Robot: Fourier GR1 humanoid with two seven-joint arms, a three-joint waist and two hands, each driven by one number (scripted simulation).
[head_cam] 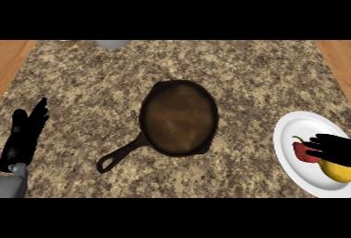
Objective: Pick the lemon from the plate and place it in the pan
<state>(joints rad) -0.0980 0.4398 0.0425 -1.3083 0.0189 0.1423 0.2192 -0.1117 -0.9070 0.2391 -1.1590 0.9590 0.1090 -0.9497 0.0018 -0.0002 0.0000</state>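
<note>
Head view: pan (pixel 179 117) sits mid-table (pixel 260 74), dark and round, its handle running toward the lower left. I take the pan as landmark. Well to its right lies the white plate (pixel 296 132), partly cut by the edge. On the plate are a red pepper (pixel 303 152) and, just beyond it on the side away from the pan, the yellow lemon (pixel 336 171), also cut by the edge.

The right hand (pixel 334 149) is over the plate, its fingers (pixel 319 138) stretched out toward the pan, lying across the pepper and the lemon's upper side. They look straight and a little spread, not curled round anything; whether they touch the fruit I cannot tell.

The step in hand seems to be the reach for the lemon. To do it well, the hand should settle over the lemon and not the pepper, which lies close beside it, then close thumb and fingers round the lemon's middle before lifting. The carry then goes left, over the plate's rim, to the pan's floor.

The left hand (pixel 26 135) rests well to the pan's left near the edge, fingers up and straight, close together, holding nothing.

A grey thing (pixel 112 44) shows beyond the pan at the far edge.
</note>
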